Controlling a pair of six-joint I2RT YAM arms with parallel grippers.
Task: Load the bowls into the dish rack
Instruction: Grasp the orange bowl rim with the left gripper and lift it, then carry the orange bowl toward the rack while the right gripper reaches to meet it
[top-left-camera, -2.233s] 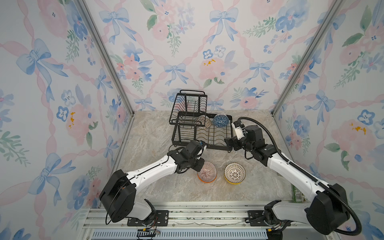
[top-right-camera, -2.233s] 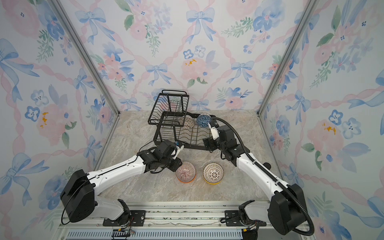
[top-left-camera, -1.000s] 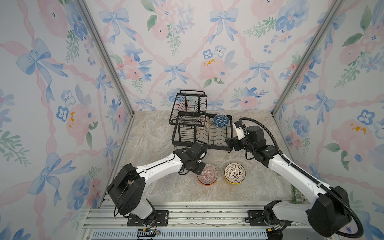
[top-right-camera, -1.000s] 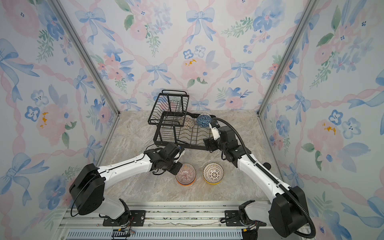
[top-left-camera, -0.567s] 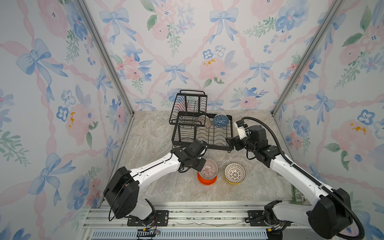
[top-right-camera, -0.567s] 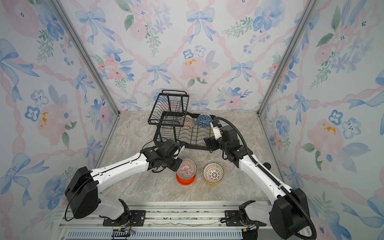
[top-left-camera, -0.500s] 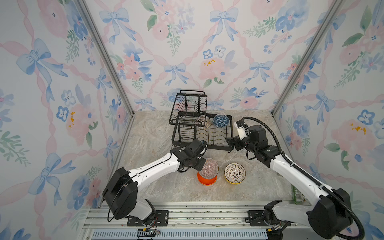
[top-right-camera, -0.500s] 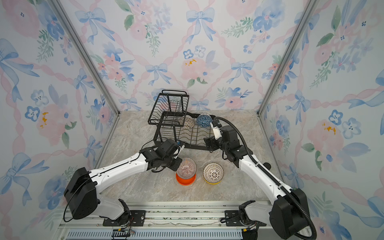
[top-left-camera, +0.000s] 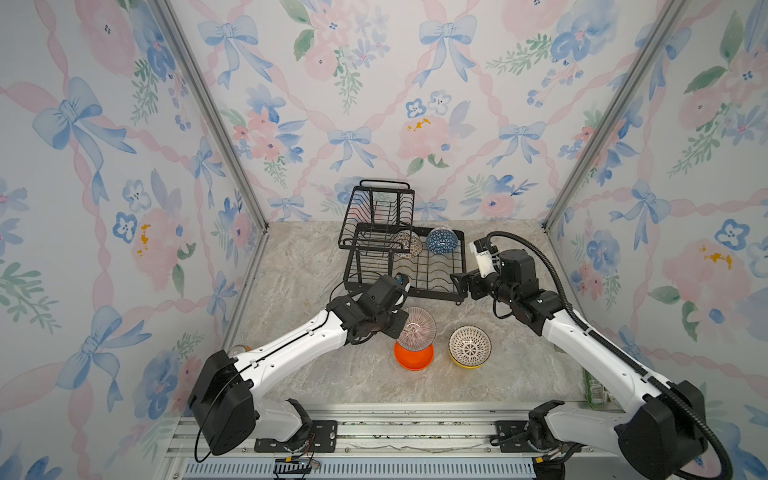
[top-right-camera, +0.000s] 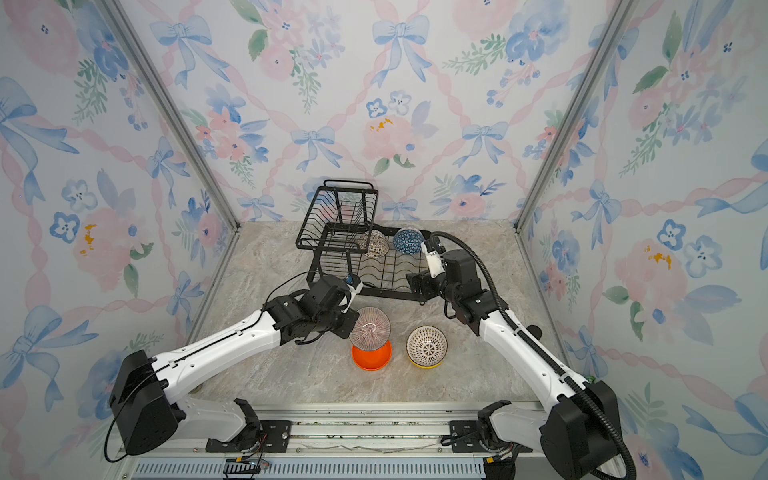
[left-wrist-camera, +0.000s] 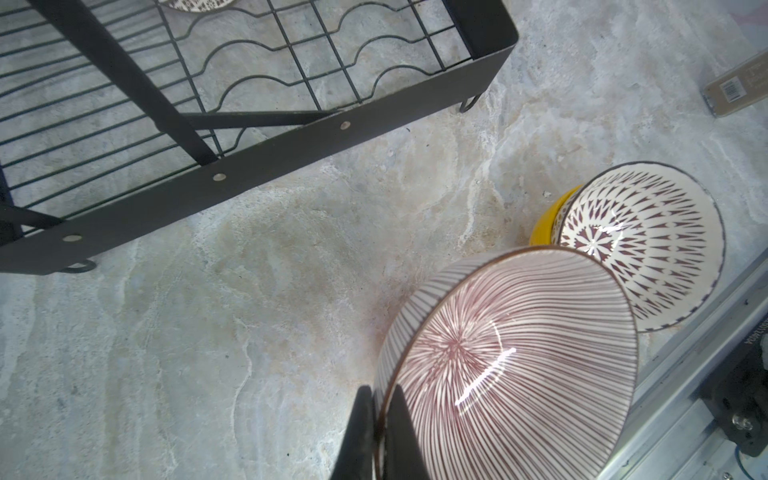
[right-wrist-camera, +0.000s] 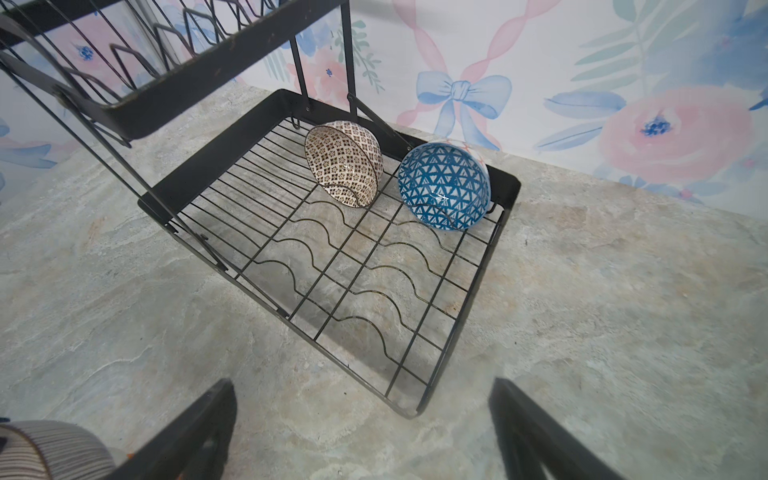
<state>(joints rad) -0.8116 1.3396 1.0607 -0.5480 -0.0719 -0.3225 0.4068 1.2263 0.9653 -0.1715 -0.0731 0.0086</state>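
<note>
I see L gripper (left-wrist-camera: 376, 419) clamped on pink-striped bowl (top-left-camera: 415, 328) rim, bowl tilted above the orange bowl (top-left-camera: 414, 358). R gripper (right-wrist-camera: 361, 390) wide, empty, by dish rack (top-left-camera: 432, 296) corner; blue bowl (top-left-camera: 441, 241) inside rack.

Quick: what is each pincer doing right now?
Left pincer: closed on the rim of the pink-striped bowl.
Right pincer: open, holding nothing.

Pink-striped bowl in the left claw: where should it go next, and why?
Probably carry it over the dish rack's near rail. The left gripper is shut on the pink-striped bowl's rim, tilted above the orange bowl; the rack's near slots are bare, with two bowls at its far end.
</note>
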